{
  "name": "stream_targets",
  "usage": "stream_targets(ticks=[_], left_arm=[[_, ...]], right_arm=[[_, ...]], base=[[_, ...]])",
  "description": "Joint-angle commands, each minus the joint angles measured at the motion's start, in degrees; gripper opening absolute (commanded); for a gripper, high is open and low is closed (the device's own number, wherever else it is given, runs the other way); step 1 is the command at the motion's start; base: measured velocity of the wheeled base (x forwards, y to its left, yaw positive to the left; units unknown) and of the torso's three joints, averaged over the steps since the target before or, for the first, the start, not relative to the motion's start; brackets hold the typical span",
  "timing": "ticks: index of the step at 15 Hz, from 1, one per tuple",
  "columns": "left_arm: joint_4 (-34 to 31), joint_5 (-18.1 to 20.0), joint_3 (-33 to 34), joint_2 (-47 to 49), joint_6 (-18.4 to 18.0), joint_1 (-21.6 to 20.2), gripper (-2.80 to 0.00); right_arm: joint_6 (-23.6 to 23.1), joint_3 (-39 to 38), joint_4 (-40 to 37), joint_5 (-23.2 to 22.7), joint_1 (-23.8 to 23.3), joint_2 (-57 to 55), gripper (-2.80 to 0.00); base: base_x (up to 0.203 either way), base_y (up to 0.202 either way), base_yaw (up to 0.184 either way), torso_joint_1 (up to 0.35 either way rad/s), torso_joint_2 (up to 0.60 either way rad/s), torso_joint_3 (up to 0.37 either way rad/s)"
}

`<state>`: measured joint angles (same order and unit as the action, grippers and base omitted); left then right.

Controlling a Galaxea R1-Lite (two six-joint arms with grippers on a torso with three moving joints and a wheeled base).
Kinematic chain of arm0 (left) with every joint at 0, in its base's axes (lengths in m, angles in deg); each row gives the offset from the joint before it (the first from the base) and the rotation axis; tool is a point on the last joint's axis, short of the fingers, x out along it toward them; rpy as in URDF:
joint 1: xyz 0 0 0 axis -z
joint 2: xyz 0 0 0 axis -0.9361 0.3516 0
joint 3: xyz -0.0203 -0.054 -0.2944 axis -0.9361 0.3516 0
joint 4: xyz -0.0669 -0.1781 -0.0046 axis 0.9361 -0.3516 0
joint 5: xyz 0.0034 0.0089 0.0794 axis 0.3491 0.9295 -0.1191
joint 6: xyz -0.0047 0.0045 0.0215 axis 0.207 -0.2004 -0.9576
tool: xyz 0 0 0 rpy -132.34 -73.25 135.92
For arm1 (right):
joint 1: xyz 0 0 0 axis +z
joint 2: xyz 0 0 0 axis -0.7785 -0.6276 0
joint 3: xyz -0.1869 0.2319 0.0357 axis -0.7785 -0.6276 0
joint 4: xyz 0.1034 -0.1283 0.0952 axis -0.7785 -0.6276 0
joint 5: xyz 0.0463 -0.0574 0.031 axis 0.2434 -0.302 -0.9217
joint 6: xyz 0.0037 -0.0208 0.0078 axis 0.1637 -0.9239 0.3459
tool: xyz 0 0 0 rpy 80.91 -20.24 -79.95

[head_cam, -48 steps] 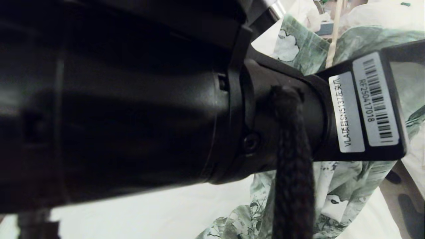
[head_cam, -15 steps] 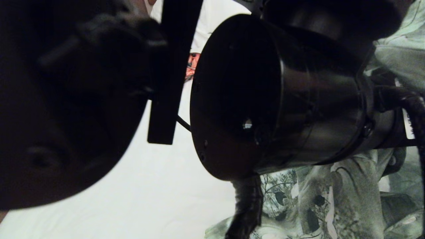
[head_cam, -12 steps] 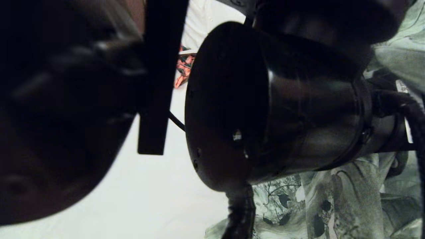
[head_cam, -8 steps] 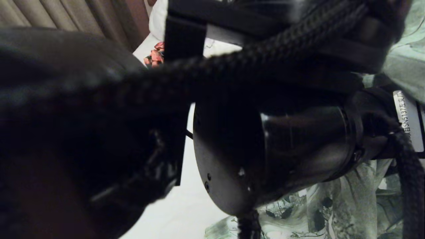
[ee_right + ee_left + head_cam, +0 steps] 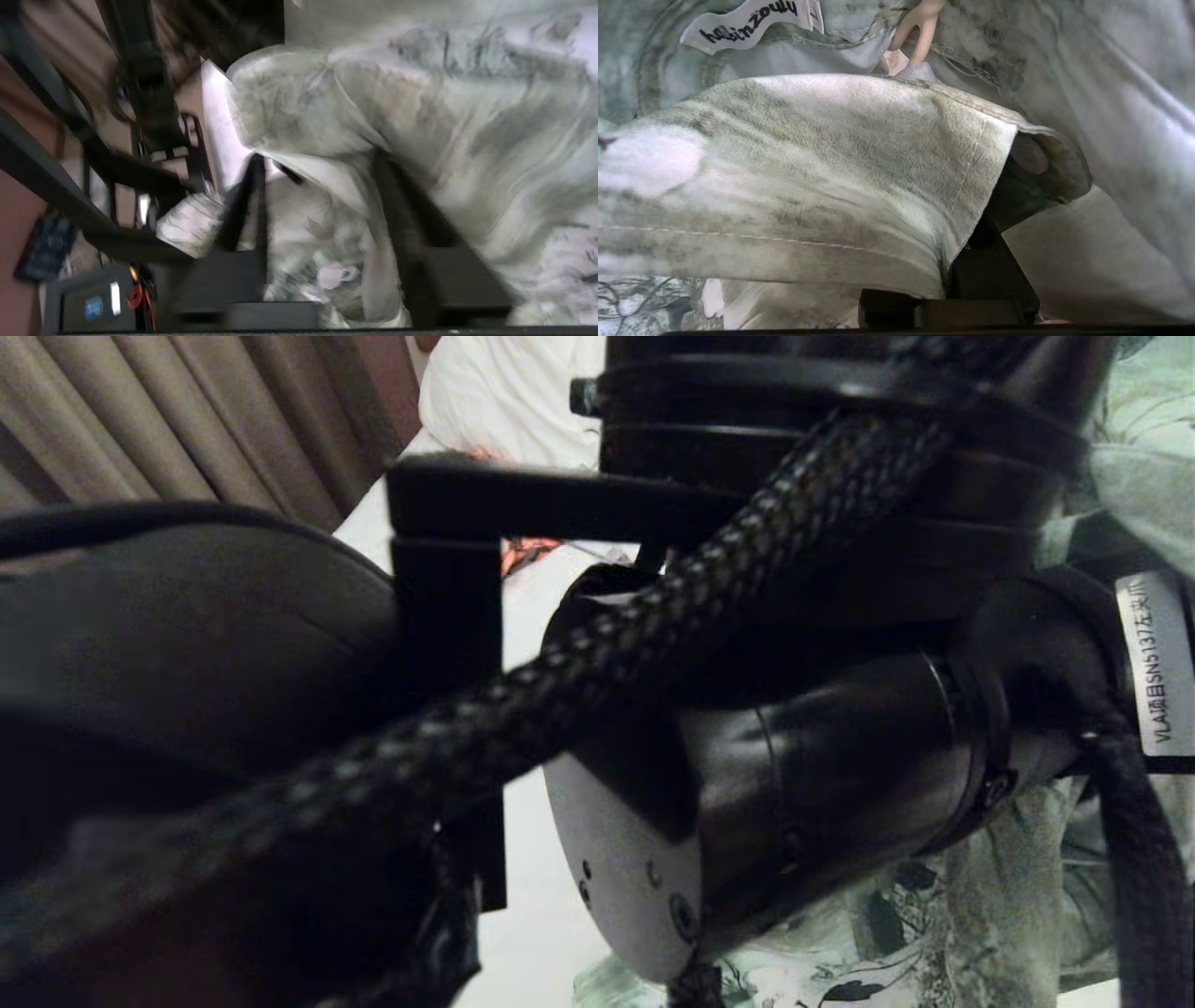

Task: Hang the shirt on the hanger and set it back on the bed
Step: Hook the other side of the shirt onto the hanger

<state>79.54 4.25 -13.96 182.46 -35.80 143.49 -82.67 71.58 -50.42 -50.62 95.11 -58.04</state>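
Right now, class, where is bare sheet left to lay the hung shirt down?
Bare white sheet of the bed shows between the left arm's housing and the shirt. Beyond it, an orange-and-black garment and a pillow crowd the head end.

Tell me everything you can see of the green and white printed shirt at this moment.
The short-sleeved green and white shirt with white flowers and dark branch lines looks like thin woven cloth with stitched hems. It is lifted and bunched, not spread flat. In the left wrist view a fold drapes over the left gripper; a white neck label with black lettering and a piece of the cream-coloured hanger show at its collar. In the right wrist view cloth lies between the open jaws of the right gripper. In the head view its lower part hangs behind the black arms.
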Motion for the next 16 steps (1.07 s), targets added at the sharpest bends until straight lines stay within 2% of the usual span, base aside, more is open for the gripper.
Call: stream_targets(ticks=[1, 5, 9, 11, 12, 16], left_arm=[[2.10, -0.18, 1.57, -0.32, -0.01, -0.06, -2.80], [3.84, -0.18, 2.72, -0.98, -0.28, -0.51, -2.80], [3.91, -0.19, 3.31, -1.42, -0.37, -1.55, -2.80], [3.94, -0.18, 3.33, -1.68, -0.28, -1.48, -2.80], [3.94, -0.09, 3.33, -1.68, -0.28, -1.48, -2.80], [4.37, -0.18, 3.77, -2.56, -0.28, -1.48, -2.80]], right_arm=[[0.55, 0.08, 0.33, -0.17, 0.05, 0.16, 0.00], [4.47, 0.45, 0.33, 0.21, 0.05, 2.22, 0.00], [15.29, 2.91, 0.24, 0.43, -1.54, 4.56, 0.00], [17.34, 4.97, 0.36, 0.45, -4.18, 3.29, 0.00], [17.66, 5.51, 0.41, 0.38, -5.20, 2.40, -2.80], [20.02, 6.57, 0.72, 0.43, -6.86, 0.92, -2.80]], base=[[0.000, 0.000, 0.000, 0.000, 0.00, 0.000], [0.000, 0.000, 0.000, 0.000, 0.00, 0.000], [0.000, 0.000, 0.000, 0.000, 0.00, 0.000], [0.000, 0.000, 0.000, 0.000, 0.00, 0.000], [0.000, 0.000, 0.000, 0.000, 0.00, 0.000], [0.000, 0.000, 0.000, 0.000, 0.00, 0.000]])
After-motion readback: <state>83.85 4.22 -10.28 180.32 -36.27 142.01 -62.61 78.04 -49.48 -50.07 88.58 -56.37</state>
